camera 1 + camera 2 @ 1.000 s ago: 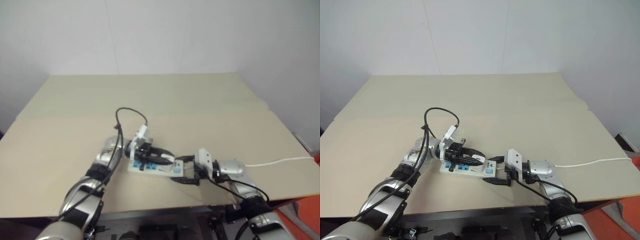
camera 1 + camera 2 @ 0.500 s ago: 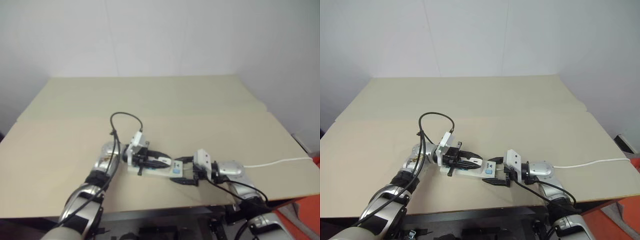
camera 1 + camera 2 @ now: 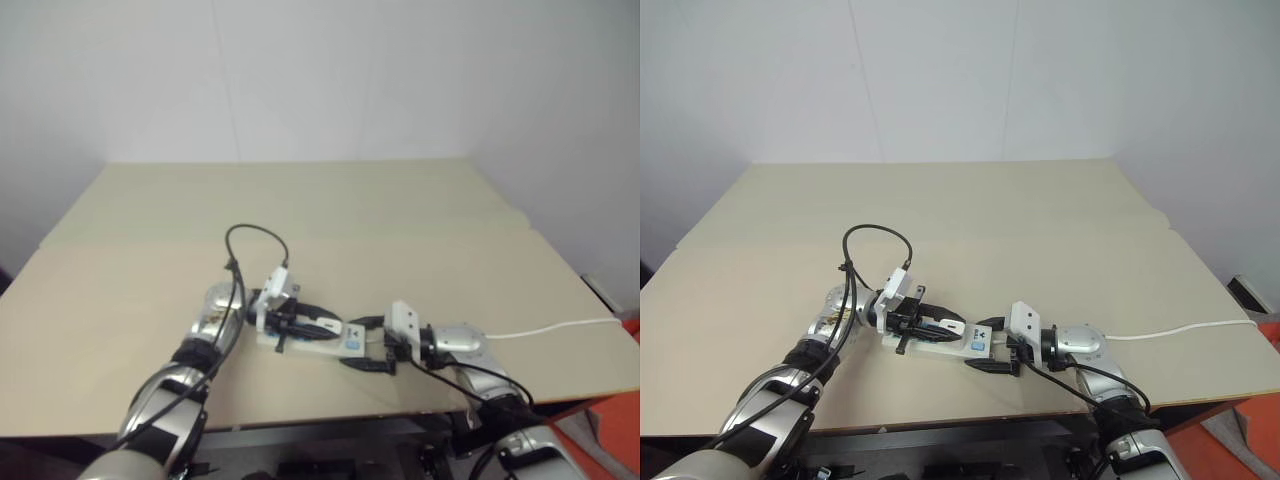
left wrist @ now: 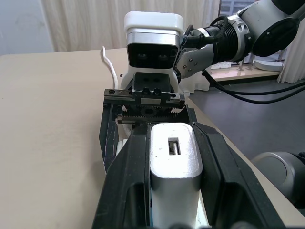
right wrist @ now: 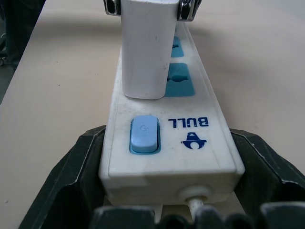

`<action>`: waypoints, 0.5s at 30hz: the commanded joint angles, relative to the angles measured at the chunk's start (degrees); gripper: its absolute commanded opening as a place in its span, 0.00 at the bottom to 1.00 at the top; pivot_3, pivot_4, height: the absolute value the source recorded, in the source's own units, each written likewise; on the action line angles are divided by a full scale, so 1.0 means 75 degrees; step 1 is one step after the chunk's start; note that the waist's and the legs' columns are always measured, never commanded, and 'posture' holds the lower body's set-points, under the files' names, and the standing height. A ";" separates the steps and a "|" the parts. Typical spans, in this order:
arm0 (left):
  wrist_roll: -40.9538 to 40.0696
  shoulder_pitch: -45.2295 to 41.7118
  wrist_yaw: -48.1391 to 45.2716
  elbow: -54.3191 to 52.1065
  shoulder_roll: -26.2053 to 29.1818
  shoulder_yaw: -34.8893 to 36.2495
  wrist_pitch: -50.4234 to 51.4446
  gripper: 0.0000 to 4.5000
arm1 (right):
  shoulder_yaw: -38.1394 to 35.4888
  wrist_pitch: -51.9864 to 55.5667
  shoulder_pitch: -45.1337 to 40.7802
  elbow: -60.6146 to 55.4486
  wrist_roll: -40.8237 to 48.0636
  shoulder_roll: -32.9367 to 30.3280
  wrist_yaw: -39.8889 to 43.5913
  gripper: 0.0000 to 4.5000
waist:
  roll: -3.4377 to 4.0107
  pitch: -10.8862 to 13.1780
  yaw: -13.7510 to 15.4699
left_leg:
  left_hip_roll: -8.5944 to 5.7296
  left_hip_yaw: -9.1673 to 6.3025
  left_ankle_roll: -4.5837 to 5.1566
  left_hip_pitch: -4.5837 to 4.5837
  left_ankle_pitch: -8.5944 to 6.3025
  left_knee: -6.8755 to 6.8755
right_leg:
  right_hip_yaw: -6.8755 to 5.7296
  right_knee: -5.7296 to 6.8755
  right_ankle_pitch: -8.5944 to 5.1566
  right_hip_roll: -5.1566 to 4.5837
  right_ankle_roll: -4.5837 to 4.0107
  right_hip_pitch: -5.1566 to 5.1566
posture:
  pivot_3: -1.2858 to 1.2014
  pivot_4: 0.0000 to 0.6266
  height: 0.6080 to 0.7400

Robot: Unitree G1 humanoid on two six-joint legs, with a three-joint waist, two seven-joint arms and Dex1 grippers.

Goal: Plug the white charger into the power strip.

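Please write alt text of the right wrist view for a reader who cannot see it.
The white charger stands on the power strip at the socket nearest its blue switch, held from the side by the left pincer. The right pincer's black fingers clamp the strip's cord end on the beige table.

The two head views look forward and down from above the near edge of the surface (image 3: 1060, 215), with the power strip (image 3: 958, 342) low in the middle and a pale wall beyond it; both cover the same area, slightly offset sideways. The left wrist view sits close over the strip, facing along it toward the right pincer (image 4: 150, 126), with the white charger (image 4: 174, 164) in the foreground. The right wrist view looks the opposite way from the strip's switch end, very near. Both wrist views share the charger and strip.
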 commanded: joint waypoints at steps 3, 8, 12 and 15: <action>0.0650 0.0046 -0.0029 0.0747 0.0457 -0.0255 0.0707 0.23 | 0.0248 -0.0204 0.0111 0.0001 -0.0206 -0.0034 0.0160 0.76 | -0.0001 -0.0006 0.0004 | 0.0000 -0.0001 0.0000 0.0001 0.0000 0.0001 | 0.0000 0.0002 0.0000 0.0001 0.0000 0.0001 | 0.52 0.24 1.00; 0.0170 0.0033 -0.0030 0.0618 0.0441 -0.0040 0.1358 0.52 | 0.0263 -0.0233 0.0070 0.0055 -0.0211 -0.0007 0.0127 0.76 | 0.0004 -0.0010 -0.0041 | 0.0000 0.0002 0.0000 0.0001 -0.0004 -0.0007 | 0.0011 0.0002 -0.0002 0.0007 0.0003 -0.0007 | 0.52 0.24 1.00; 0.0094 0.0112 -0.0030 0.0455 0.0434 0.0073 0.1302 0.81 | 0.0271 -0.0258 0.0051 0.0084 -0.0209 0.0004 0.0125 0.76 | 0.0004 -0.0010 -0.0015 | 0.0001 0.0000 -0.0006 -0.0004 -0.0009 -0.0007 | 0.0005 0.0000 -0.0012 0.0003 0.0003 -0.0008 | 0.52 0.24 1.00; -0.0055 0.0158 -0.0030 0.0266 0.0532 0.0025 0.1329 0.99 | 0.0268 -0.0264 0.0027 0.0115 -0.0213 0.0000 0.0135 0.76 | 0.0004 -0.0010 -0.0015 | 0.0002 0.0001 -0.0008 -0.0003 -0.0010 -0.0007 | 0.0006 0.0002 -0.0012 0.0004 0.0002 -0.0008 | 0.52 0.24 1.00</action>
